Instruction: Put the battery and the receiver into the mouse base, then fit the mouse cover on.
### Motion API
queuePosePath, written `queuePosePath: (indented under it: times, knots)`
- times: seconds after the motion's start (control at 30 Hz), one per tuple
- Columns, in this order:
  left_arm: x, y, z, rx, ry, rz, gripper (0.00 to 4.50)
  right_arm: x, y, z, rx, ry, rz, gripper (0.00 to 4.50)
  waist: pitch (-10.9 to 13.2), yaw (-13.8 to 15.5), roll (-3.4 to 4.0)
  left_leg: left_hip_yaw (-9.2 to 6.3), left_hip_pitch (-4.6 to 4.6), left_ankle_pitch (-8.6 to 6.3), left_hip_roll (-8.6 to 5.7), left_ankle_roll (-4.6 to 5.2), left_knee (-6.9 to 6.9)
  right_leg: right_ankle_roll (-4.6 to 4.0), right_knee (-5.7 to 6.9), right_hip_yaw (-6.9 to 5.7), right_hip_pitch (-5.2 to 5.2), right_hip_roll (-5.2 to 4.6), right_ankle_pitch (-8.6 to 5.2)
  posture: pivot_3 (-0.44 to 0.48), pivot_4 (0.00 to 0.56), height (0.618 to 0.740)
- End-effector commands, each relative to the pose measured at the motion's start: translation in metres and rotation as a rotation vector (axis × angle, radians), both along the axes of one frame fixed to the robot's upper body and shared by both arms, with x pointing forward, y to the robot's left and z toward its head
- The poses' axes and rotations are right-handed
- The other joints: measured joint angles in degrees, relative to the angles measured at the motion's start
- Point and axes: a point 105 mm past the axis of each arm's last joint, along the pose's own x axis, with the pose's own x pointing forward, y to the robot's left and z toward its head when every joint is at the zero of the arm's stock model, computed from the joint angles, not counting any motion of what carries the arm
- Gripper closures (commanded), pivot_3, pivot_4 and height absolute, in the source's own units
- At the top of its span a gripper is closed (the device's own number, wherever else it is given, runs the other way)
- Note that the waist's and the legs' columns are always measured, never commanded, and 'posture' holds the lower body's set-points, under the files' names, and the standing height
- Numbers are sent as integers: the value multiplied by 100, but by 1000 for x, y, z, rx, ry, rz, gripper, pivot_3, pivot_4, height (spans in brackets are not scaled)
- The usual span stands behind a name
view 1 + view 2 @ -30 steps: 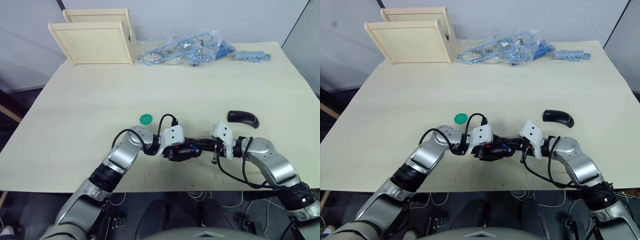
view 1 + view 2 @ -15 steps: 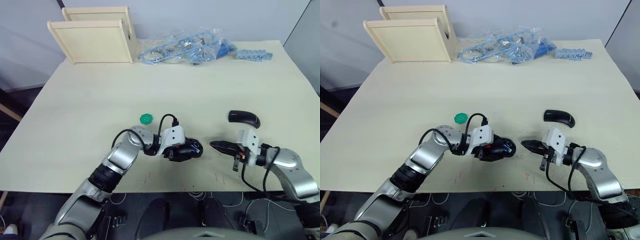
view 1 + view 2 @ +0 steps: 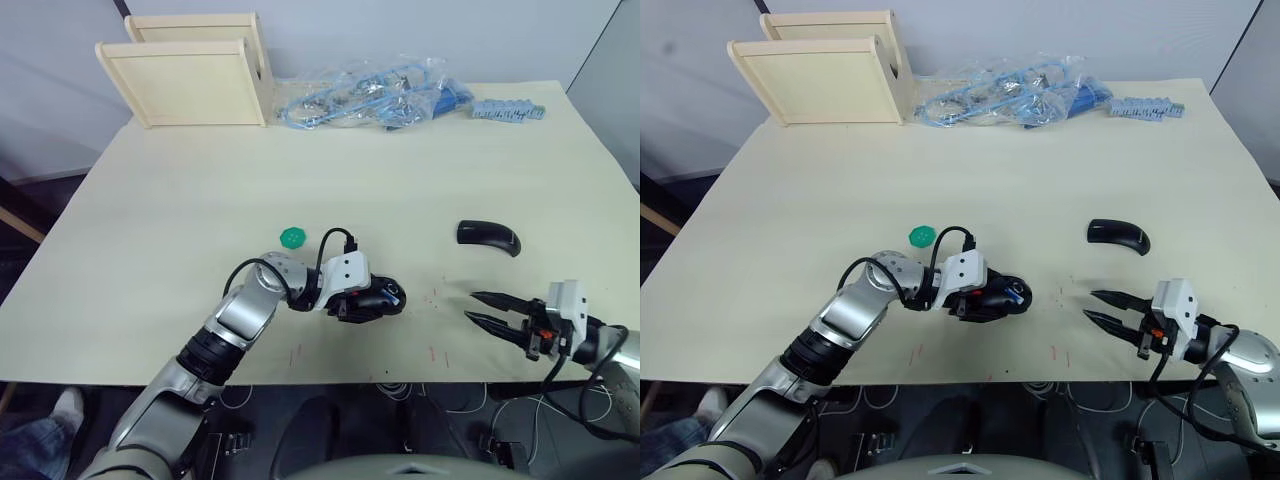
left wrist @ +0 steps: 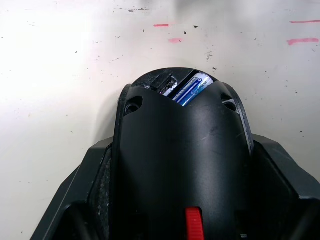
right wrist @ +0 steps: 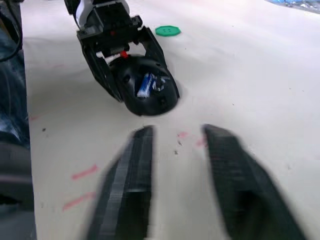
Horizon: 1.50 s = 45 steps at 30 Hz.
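Pulled back from the mouse base (image 3: 372,300), my right tool (image 3: 478,307) hangs released; my left tool (image 3: 350,303) clenches it, battery (image 4: 189,90) seated inside in wrist views.

Glossy black plastic mouse cover (image 3: 487,237)

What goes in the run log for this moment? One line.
left gripper: shut on mouse base | battery: seated in base | right gripper: open, empty | mouse cover: on table, untouched

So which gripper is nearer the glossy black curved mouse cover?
Right. The right gripper sits open off to the side of the glossy black curved mouse cover; the left gripper, gripping the black mouse base, is farther away.
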Motion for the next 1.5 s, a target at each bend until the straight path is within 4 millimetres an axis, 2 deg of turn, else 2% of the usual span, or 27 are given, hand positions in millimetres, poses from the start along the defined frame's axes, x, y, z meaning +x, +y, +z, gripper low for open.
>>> queuePosePath:
  times: [0.03, 0.07, 0.1, 0.33, 0.4, 0.43, 0.47, 0.63, 0.8, 1.03, 1.2, 1.3, 1.5]
  knots:
    - [-2, 14, -24, 95, 48, 41, 1550, -3, -8, 10, 14, -63, 9, 783, 0, 0, 0, 0, 0, 0, 0, 0, 0, 0, 0, 0, 0, 0, 0, 0, 150, 740]
    - [-1, 14, -24, 95, 48, 42, 1550, -4, -9, 9, 17, -64, 13, 253, 1, 0, 1, 0, 0, 0, 0, 0, 0, 0, 0, 0, 0, 0, 0, 0, 150, 740]
    - [-1, 14, -23, 95, 48, 42, 1550, -5, -10, 9, 23, -65, 17, 79, 1, 1, 0, 1, 1, 0, 1, 0, 0, -1, 0, 1, 0, 0, 0, 0, 150, 740]
    - [-1, 16, -23, 93, 53, 42, 1550, -8, -10, 4, 29, -77, 52, 79, 2, 1, 2, 0, 0, 0, 2, 0, 0, -2, -1, 1, 0, 0, 1, 0, 150, 740]
    - [0, 16, -21, 82, 53, 56, 493, -8, -10, 4, 37, -84, 61, 0, 3, 1, 3, 0, 0, 0, 3, 0, 0, -3, -1, 0, 0, 0, 1, 0, 150, 740]
    - [1, 16, -20, 75, 49, 62, 400, -8, -9, 4, 41, -88, 64, 0, 3, -2, 4, 0, 0, 0, 3, 0, 0, -3, -1, 1, 0, 0, 1, 0, 150, 740]
    - [2, 16, -20, 71, 45, 65, 16, -8, -8, 3, 44, -91, 66, 0, 4, -3, 4, 0, 1, 0, 3, 0, -1, -3, -1, 1, 0, 0, 1, 0, 150, 740]
    - [1, 14, -11, 25, 11, 38, 16, -9, -7, 2, 51, -99, 80, 0, 16, -5, 18, 1, 0, 0, 4, -1, -2, -12, -2, 2, -1, 1, 6, 0, 150, 740]
    - [-4, 13, 6, -92, -14, 12, 16, -10, -6, 0, 50, -96, 96, 0, 33, -13, 25, 1, -3, 0, 6, -1, -9, -14, -4, 4, -8, 1, 7, 0, 150, 740]
    - [-13, 22, 25, -200, -32, -47, 16, -9, -6, 1, 46, -100, 110, 0, 70, 5, 36, 1, -18, 0, 6, -1, -9, -14, -9, 2, -16, -4, 8, 0, 150, 740]
    - [-18, 37, 32, -237, -41, -55, 16, -7, -6, 5, 56, -111, 111, 0, 81, 8, 40, -1, -24, 0, 6, -1, -9, -14, -13, 0, -19, -6, 8, 0, 150, 740]
    - [-26, 49, 33, -260, -4, -49, 16, -1, -6, 14, 89, -139, 76, 0, 87, -8, 42, -1, -25, -1, 8, -1, -9, -14, -13, 0, -20, -6, 8, 0, 150, 740]
    - [-38, 74, 53, -371, 43, -2, 16, 16, -18, 26, 70, -156, -9, 0, 97, 7, 43, -3, -26, -1, 14, -1, -8, -15, -11, -2, -21, -10, 8, 0, 150, 740]
